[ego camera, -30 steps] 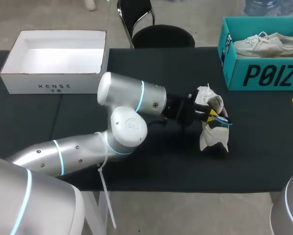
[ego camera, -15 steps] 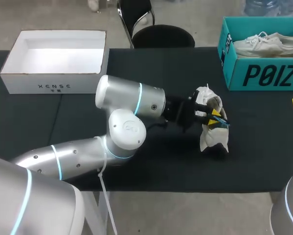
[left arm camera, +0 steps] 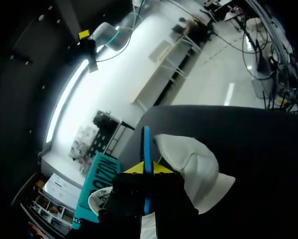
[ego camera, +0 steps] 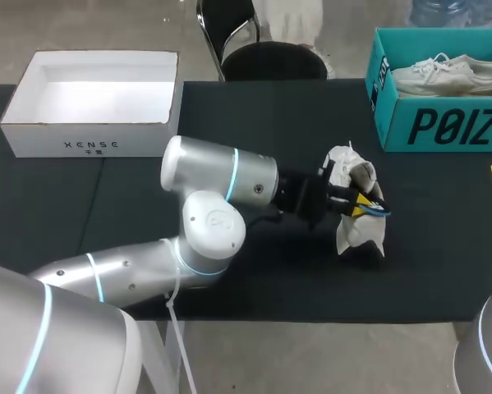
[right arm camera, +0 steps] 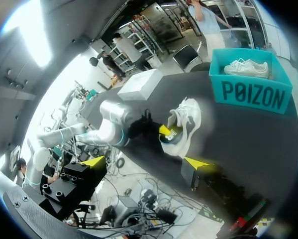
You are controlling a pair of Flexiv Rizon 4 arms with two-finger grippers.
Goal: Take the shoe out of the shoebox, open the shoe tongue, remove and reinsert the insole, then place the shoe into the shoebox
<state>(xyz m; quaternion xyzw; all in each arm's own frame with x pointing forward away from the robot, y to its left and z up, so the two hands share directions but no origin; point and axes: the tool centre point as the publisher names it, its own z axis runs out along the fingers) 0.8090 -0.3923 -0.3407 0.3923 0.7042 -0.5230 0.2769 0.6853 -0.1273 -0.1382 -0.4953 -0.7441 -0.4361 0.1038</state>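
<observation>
White shoe (ego camera: pixel 351 235) out of the shoebox, on the dark counter (ego camera: pixel 254 271) right of middle, well apart from the teal shoebox (ego camera: pixel 443 123) at the far right corner. Blue insole (ego camera: pixel 379 208) partly out of the shoe's opening, edge-on between the yellow tips. Left pincer (ego camera: pixel 356 205) at the opening, pinching the insole from both sides, its arm reaching in across the middle. Right pincer (right arm camera: pixel 148 163) off beyond the counter's near edge, spread wide, nothing between its tips. Second shoe (ego camera: pixel 447 75) inside the shoebox. Open white box (ego camera: pixel 89 135) at the far left corner.
</observation>
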